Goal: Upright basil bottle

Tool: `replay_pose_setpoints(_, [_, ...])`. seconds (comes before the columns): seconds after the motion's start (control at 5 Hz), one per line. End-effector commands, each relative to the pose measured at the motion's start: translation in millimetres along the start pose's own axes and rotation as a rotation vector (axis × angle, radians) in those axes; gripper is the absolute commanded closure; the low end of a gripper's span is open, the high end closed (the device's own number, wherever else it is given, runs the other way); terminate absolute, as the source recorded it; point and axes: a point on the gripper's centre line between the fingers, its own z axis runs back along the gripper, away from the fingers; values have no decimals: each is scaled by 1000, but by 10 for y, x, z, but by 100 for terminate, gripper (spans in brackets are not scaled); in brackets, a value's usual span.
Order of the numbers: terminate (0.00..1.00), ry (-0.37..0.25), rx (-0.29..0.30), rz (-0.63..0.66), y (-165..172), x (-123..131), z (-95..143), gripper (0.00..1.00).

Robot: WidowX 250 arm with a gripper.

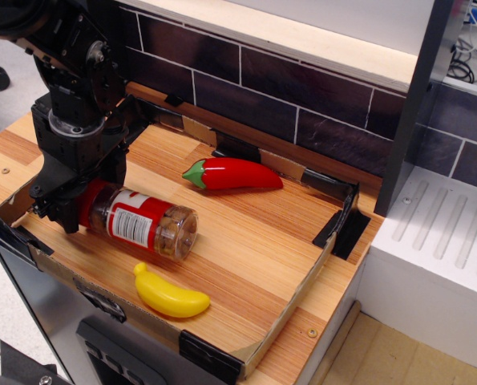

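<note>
The basil bottle [142, 226] lies on its side on the wooden tray [254, 241] at the front left. It is a clear jar with a red-and-white label and brownish contents. Its red cap points left and its clear base points right. My black gripper [86, 200] has come down over the cap end. Its jaws are open, with one finger on each side of the cap, which they partly hide. I cannot tell whether the fingers touch the cap.
A red toy chili pepper [234, 174] lies behind the bottle. A yellow toy banana [170, 294] lies in front of it by the tray's front rim. A dark tiled wall [302, 96] runs behind. A white drainboard [438, 233] stands to the right.
</note>
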Motion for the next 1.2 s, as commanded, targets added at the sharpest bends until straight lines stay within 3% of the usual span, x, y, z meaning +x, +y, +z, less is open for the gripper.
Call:
replay_pose_setpoints(0.0, [0,2,-28,13,-151,50,311,100])
replay_pose_setpoints(0.4, [0,1,-81,-11,-253,112,760,100])
replay_pose_setpoints(0.6, [0,-52,-115,-74,-219,115,921,100])
replay_pose_setpoints(0.8, [0,-167,-152,-136,-178,115,1059,100])
replay_pose_setpoints(1.0, [0,-217,-149,-173,-180,113,1088,100])
